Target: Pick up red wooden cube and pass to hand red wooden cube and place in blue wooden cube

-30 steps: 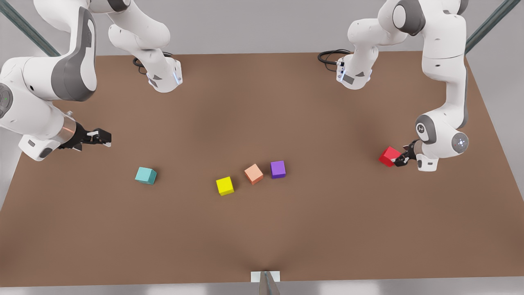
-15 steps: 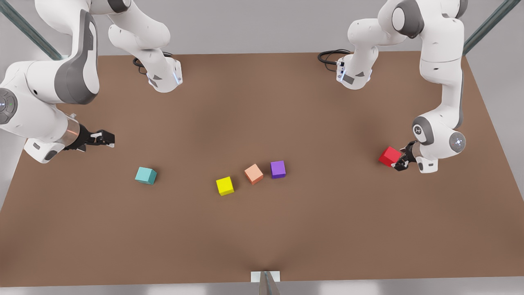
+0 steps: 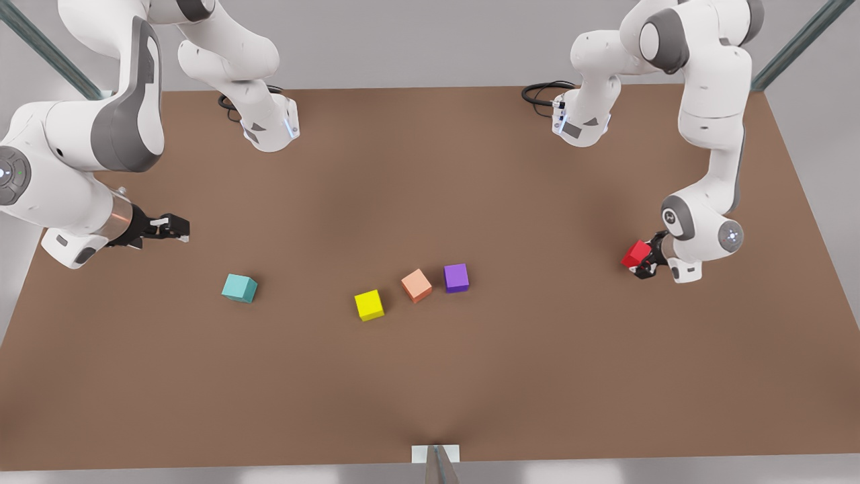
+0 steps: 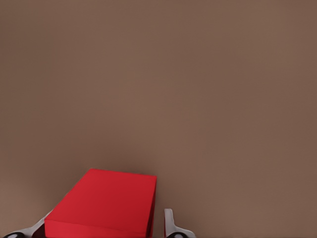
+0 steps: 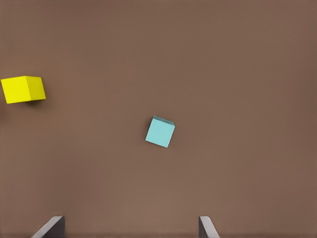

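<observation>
The red wooden cube (image 3: 634,255) rests on the table at the front view's right, and my left gripper (image 3: 645,265) is around it, not yet shut. In the left wrist view the red wooden cube (image 4: 105,202) sits between the pale fingertips (image 4: 170,226). The blue wooden cube (image 3: 239,288), teal with a lighter top, rests on the table toward the front view's left. My right gripper (image 3: 176,230) hovers open up and to the left of it. In the right wrist view the blue wooden cube (image 5: 160,132) lies ahead of the spread fingers (image 5: 51,227).
A yellow cube (image 3: 369,304), a salmon-orange cube (image 3: 416,285) and a purple cube (image 3: 455,277) lie in a loose row mid-table. The yellow cube (image 5: 23,89) also appears in the right wrist view. Both arm bases stand at the brown table's (image 3: 430,175) far edge.
My left gripper has drawn slightly toward the front view's left around the still red cube, its wrist turning. My right gripper has edged a little toward the front view's right.
</observation>
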